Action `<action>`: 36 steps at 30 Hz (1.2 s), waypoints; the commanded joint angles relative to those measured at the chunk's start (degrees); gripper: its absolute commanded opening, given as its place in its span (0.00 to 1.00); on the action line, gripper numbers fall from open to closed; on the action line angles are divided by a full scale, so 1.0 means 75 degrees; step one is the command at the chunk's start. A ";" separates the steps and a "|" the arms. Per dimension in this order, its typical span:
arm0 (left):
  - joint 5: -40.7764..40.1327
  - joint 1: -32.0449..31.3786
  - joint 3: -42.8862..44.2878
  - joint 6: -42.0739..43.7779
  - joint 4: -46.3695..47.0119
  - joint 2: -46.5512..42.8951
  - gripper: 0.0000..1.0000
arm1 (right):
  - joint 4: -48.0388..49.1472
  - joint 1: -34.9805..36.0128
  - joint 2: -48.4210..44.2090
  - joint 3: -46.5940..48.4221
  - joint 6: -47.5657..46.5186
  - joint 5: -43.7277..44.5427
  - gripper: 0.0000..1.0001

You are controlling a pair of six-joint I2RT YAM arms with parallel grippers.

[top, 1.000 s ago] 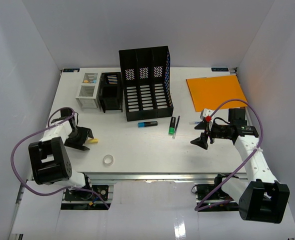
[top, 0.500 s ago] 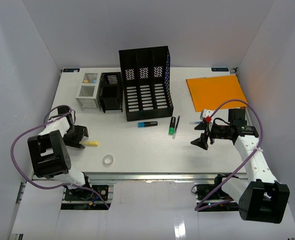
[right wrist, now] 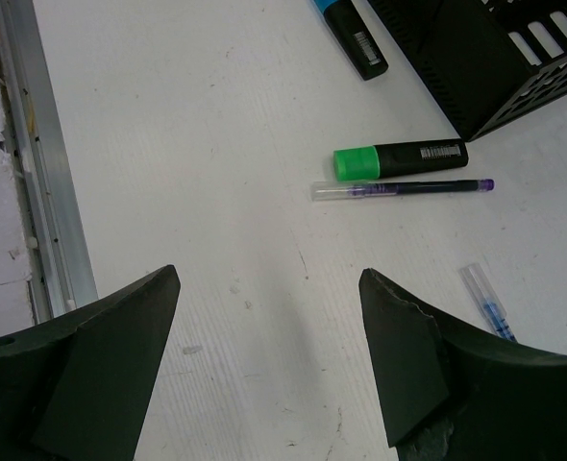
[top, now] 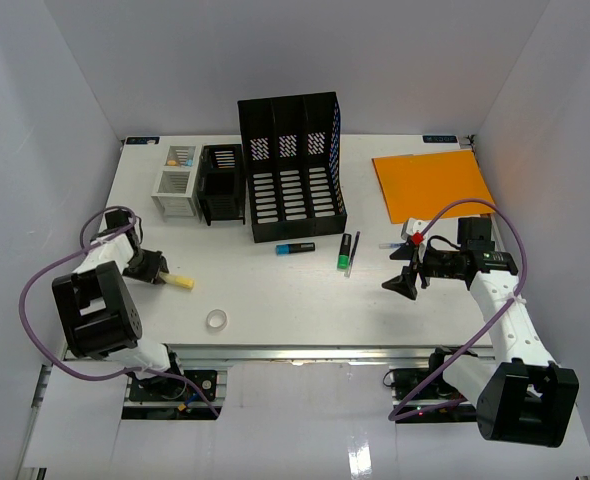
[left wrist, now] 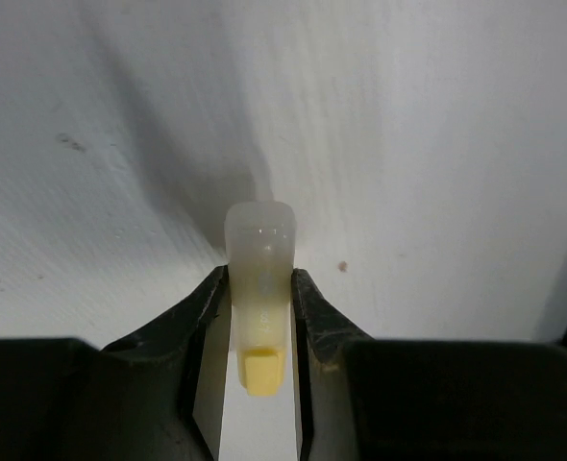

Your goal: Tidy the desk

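The desk (top: 275,295) is a white tabletop with a metal rail (top: 305,352) along its front. At its left side my left gripper (top: 153,270) is shut on a yellow highlighter (top: 180,282). In the left wrist view the highlighter (left wrist: 260,259) lies on the desk (left wrist: 418,144) between my black fingers (left wrist: 314,312), both pressing its pale cap; the left gripper (left wrist: 260,279) holds it at the tips. My right gripper (top: 403,275) hangs open at the right, over bare desk (right wrist: 216,173), and the right gripper (right wrist: 269,279) has nothing between its fingers.
A black file rack (top: 290,170), a black mesh organizer (top: 222,183) and a white one (top: 177,185) stand at the back. An orange folder (top: 433,183) lies back right. A blue highlighter (top: 295,248), green highlighter (top: 345,255), pen (top: 355,250) and tape roll (top: 216,319) lie loose.
My left gripper has drawn back to the left and its jaws have shut on the yellow highlighter's end. The right arm has not moved.
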 commanded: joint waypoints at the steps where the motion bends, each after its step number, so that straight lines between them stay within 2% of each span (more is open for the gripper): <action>1: 0.0996 0.0033 0.0081 0.1203 0.1097 -0.1076 0.00 | -0.0076 -0.0057 -0.0030 -0.0002 -0.0080 -0.0268 0.82; 4: 0.1682 -0.0014 0.0326 0.2002 0.2012 -0.1867 0.00 | -0.0084 -0.0052 0.0008 -0.0010 -0.0087 -0.0287 0.82; 8: 0.1660 -0.0524 0.1197 0.2648 0.3064 -0.2230 0.00 | -0.0106 -0.0064 0.0053 0.0014 -0.0099 -0.0309 0.82; 12: 0.1698 -0.1472 0.1439 0.3783 0.6018 -0.2226 0.00 | -0.0119 -0.0056 0.0093 0.0014 -0.0130 -0.0322 0.82; 16: 0.2237 -0.2112 0.1318 0.5338 0.9332 -0.1335 0.00 | -0.0142 -0.0053 0.0124 0.0025 -0.0146 -0.0333 0.82; 18: 0.2253 -0.2175 0.1618 0.5636 1.0132 -0.0644 0.00 | -0.0139 -0.0064 0.0119 0.0011 -0.0157 -0.0306 0.82; 23: 0.1989 -0.2183 0.3083 0.6527 1.0345 0.1045 0.00 | -0.0140 -0.0064 0.0155 0.0024 -0.0179 -0.0299 0.82; 28: 0.1685 -0.2170 0.3839 0.7386 1.0356 0.1959 0.00 | -0.0163 -0.0064 0.0235 0.0046 -0.0202 -0.0322 0.82; 36: 0.1285 -0.2098 0.4042 0.7630 1.0369 0.2727 0.00 | -0.0166 -0.0064 0.0348 0.0061 -0.0216 -0.0275 0.82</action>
